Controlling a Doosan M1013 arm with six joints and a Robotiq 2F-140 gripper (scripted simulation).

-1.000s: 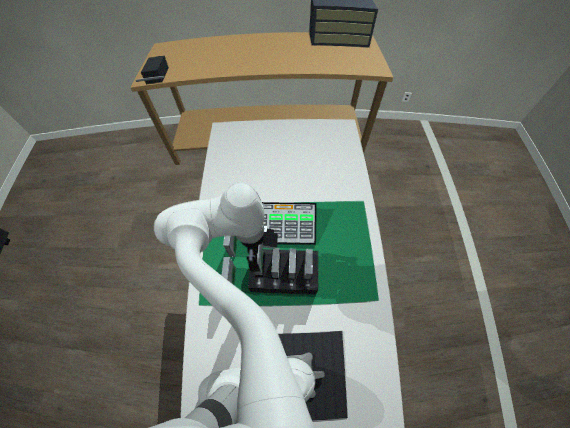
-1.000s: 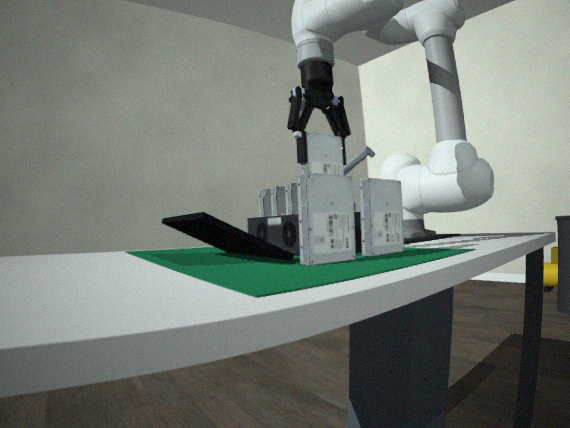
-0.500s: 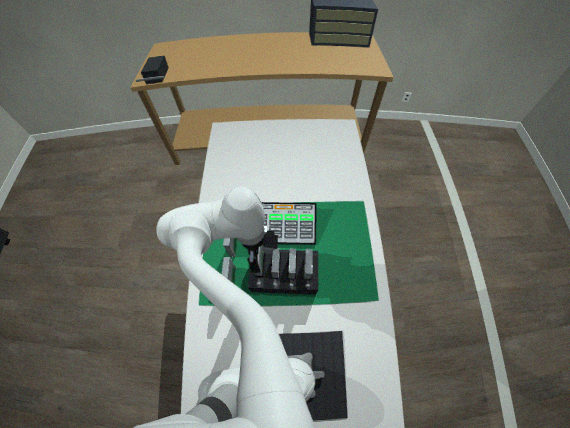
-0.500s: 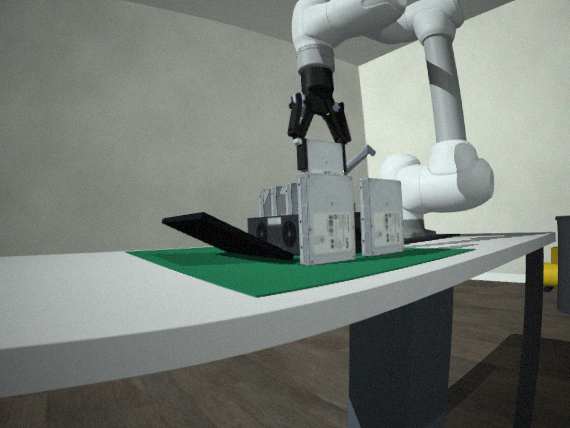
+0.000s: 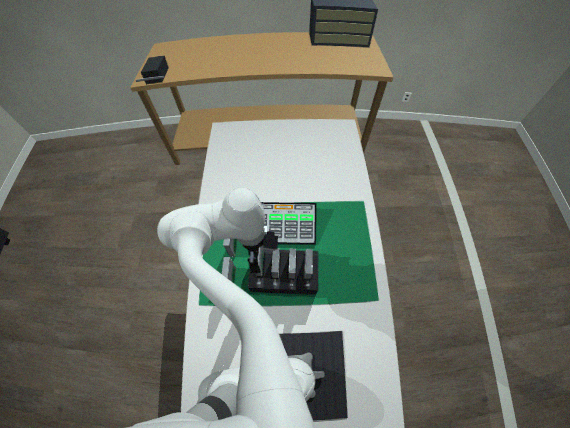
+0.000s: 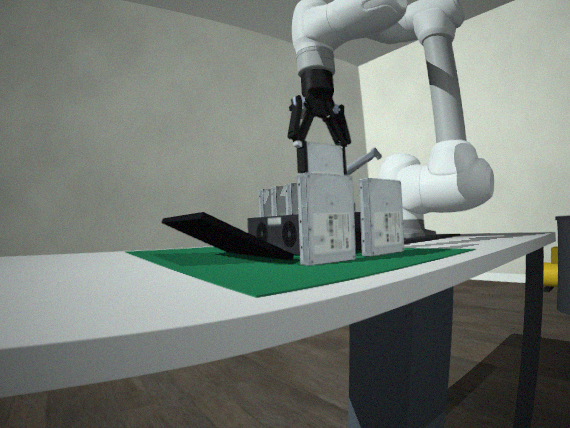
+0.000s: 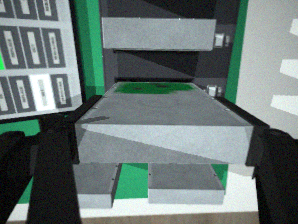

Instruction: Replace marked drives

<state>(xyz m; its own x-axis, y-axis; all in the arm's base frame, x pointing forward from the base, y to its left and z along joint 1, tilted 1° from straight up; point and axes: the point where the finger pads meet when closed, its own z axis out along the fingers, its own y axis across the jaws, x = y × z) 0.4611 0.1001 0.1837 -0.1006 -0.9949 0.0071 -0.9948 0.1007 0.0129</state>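
Claw clamped on a drive over the dock's end bay

One drive (image 5: 261,264) (image 6: 326,158) (image 7: 165,112) is in the grasp of the claw (image 5: 258,256) (image 6: 322,160) (image 7: 157,110), a finger against each narrow side. Claw points down; drive upright, broad faces free. It is at the dock's (image 5: 282,289) (image 6: 270,230) (image 7: 150,65) end bay, the one nearest the two loose drives. Its top stands higher than the tops of its neighbours. Cannot tell whether its lower end is clear of the bay or partly inside; the near loose drive covers that part in the exterior view.

Other three bays: a drive upright in each, the second (image 5: 275,264) (image 7: 159,34), the third (image 5: 292,264) and the fourth (image 5: 309,264), lined up in a row with broad faces parallel.

Two loose drives stand on end on the green mat (image 5: 345,260) (image 6: 250,280) (image 7: 127,180), beside the dock and apart from each other: one towards the screen end (image 5: 228,246) (image 6: 327,220) (image 7: 95,185), the other nearer the arm's base (image 5: 227,270) (image 6: 382,217) (image 7: 186,180). Labels show on both in the exterior view.

Screen (image 5: 300,227) (image 6: 225,232) (image 7: 30,65) slants up from the mat next to the dock. Readable from above: an orange tile in the top row, three green tiles below. One tile glows white in the wrist view. Lettering too small to read; arm hides the screen's left part from above.

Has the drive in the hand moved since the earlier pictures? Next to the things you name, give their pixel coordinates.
Yes, down: in the exterior view, the held drive (image 5: 260,261) (image 6: 325,159) (image 7: 165,142) rises less above the front standing drive (image 5: 228,246) (image 6: 327,220) (image 7: 95,185).
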